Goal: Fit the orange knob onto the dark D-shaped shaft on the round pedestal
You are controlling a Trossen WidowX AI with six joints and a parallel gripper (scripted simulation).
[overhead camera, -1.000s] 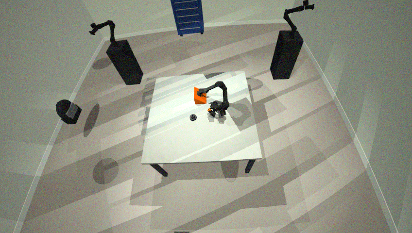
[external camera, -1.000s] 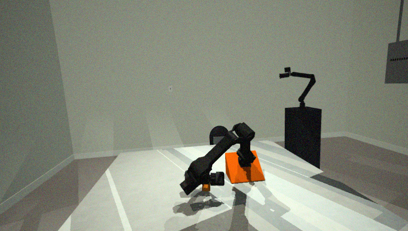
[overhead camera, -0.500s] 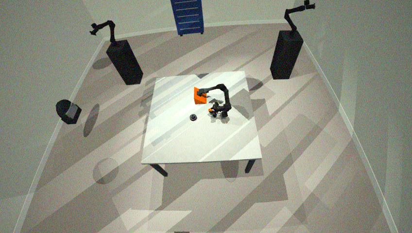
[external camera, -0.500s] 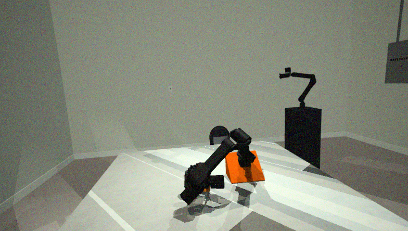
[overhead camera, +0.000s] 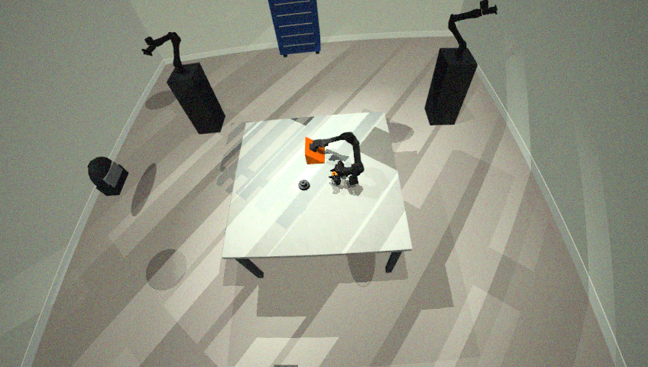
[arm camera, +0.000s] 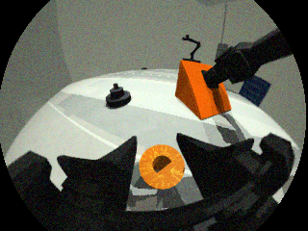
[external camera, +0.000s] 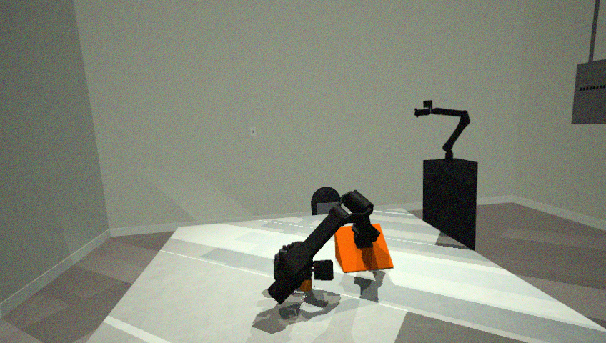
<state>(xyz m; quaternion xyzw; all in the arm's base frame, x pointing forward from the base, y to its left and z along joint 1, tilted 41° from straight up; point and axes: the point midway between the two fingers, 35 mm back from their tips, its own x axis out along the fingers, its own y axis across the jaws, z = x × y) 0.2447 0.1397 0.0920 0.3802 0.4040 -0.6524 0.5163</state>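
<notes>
The orange knob (arm camera: 162, 166) (overhead camera: 334, 173) (external camera: 305, 285) rests low over the table between my fingers, with its end face and D-shaped hole turned toward the wrist camera. My gripper (arm camera: 157, 138) (overhead camera: 335, 178) is open, with a dark finger on each side of the knob; whether they touch it I cannot tell. The round dark pedestal (arm camera: 117, 98) (overhead camera: 303, 184) with its short shaft (arm camera: 115, 88) stands apart on the table, to the left and further out in the wrist view. The shaft's flat side does not show.
An orange wedge block (overhead camera: 313, 154) (external camera: 361, 254) (arm camera: 199, 91) carries my arm's base, close behind the gripper. The white table (overhead camera: 318, 227) stands in a room with two black plinths bearing other arms (overhead camera: 195, 97) (overhead camera: 450, 86) and a blue cabinet (overhead camera: 294, 24).
</notes>
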